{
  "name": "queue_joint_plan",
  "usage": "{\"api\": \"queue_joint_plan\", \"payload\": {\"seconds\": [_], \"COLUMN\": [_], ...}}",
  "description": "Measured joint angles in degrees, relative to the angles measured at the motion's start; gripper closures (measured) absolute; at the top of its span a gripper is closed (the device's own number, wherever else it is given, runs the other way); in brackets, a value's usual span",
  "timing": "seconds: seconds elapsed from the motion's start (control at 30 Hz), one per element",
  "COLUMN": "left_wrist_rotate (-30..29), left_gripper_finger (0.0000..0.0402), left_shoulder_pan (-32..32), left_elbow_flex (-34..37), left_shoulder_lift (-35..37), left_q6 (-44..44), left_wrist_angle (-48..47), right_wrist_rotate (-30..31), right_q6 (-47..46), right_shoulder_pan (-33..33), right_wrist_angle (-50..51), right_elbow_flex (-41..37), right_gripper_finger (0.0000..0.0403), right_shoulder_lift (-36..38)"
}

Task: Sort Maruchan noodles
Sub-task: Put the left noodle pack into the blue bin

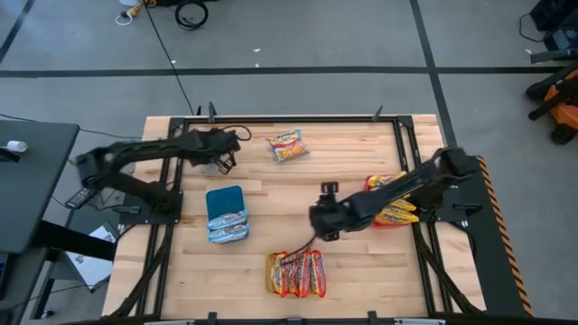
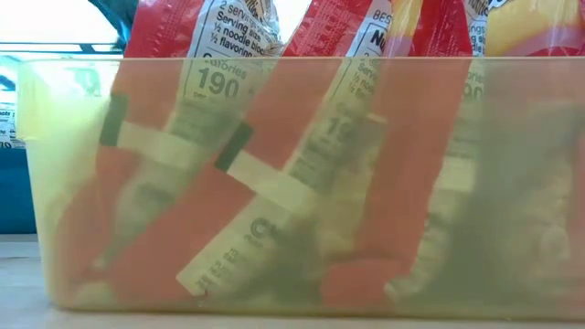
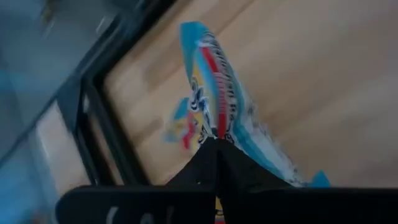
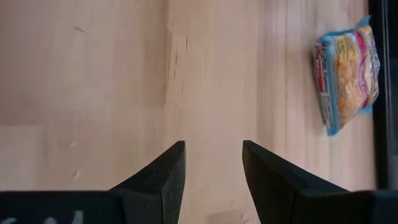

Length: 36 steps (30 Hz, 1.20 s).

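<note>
1. From the high view, we are looking down on a wooden table (image 1: 361,262) standing on a grey floor. The left gripper (image 1: 224,152) is hanging near the far left corner of the table. The right gripper (image 1: 321,215) is hovering over bare boards near the middle. One loose noodle packet (image 1: 288,145) is lying flat at the far edge, its long axis running roughly across the table with a slight tilt. A blue tray (image 1: 226,214) is holding silvery-blue packets, a yellow tray (image 1: 296,273) at the near edge is holding red-orange packets, and a red tray (image 1: 372,183) on the right is holding yellow-orange ones.

2. In the low view, we are looking through the translucent yellow tray wall (image 2: 55,183); the red-orange packets (image 2: 228,183) inside are standing on edge and leaning.

3. In the left wrist view, the left gripper's jaws are closed on the edge of a blue-trimmed packet (image 3: 214,106), whose long axis is running away from the fingers. We judge that the pinch is thin, so we are advising a slow lift and a steady carry to the blue tray, keeping the packet hanging lengthwise.

4. In the right wrist view, the right gripper's fingers (image 4: 163,174) are standing apart over bare wood, holding nothing; the loose packet is lying well apart from them, beside the table's dark frame.
</note>
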State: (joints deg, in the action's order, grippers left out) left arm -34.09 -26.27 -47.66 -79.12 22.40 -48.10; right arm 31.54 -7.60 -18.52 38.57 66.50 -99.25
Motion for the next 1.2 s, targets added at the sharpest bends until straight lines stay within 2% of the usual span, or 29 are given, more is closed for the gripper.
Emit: {"api": "queue_joint_plan", "payload": {"seconds": [0.1, 0.2, 0.3, 0.4, 0.53, 0.73, 0.83, 0.97, 1.1, 1.2], "left_wrist_rotate": [6.59, 18.81, 29.96, 35.26, 36.65, 34.31, 37.35, 39.35, 35.25, 34.72], "left_gripper_finger": [0.0398, 0.0399, 0.0399, 0.0400, 0.0400, 0.0400, 0.0400, 0.0400, 0.0392, 0.0375], "left_shoulder_pan": [4.99, 10.94, 16.04, 20.06, 22.94, 23.12, 23.11, 24.79, 25.58, 25.67], "left_elbow_flex": [-3.45, -5.33, -5.58, -4.21, -0.83, 6.97, 9.72, 10.59, 10.60, 10.60], "left_shoulder_lift": [7.66, 15.61, 22.53, 28.37, 32.26, 33.01, 32.96, 33.02, 32.85, 32.65], "left_q6": [-10.27, -19.80, -21.47, -21.29, -20.30, -19.74, -18.28, -15.74, -12.60, -12.57], "left_wrist_angle": [-2.25, -1.84, -0.79, 0.15, 1.38, 8.36, 11.25, 10.64, 7.55, 7.61], "right_wrist_rotate": [-1.61, -2.87, -3.93, -5.70, -6.83, -8.34, -8.36, -8.34, -6.88, -6.28], "right_q6": [-2.46, -6.95, -10.52, -10.88, -10.75, -12.00, -14.72, -16.14, -15.82, -13.97], "right_shoulder_pan": [-0.61, -1.43, -2.78, -4.28, -6.15, -8.42, -9.02, -9.30, -8.77, -7.69], "right_wrist_angle": [-4.53, -8.60, -13.39, -19.59, -26.52, -33.46, -34.45, -34.97, -35.14, -35.27], "right_elbow_flex": [-6.61, -11.36, -14.35, -15.91, -15.98, -16.02, -16.01, -16.02, -16.02, -16.00], "right_gripper_finger": [0.0238, 0.0238, 0.0238, 0.0238, 0.0238, 0.0238, 0.0238, 0.0238, 0.0238, 0.0238], "right_shoulder_lift": [6.91, 13.21, 18.08, 21.04, 22.21, 21.67, 21.70, 21.70, 21.67, 21.67]}}
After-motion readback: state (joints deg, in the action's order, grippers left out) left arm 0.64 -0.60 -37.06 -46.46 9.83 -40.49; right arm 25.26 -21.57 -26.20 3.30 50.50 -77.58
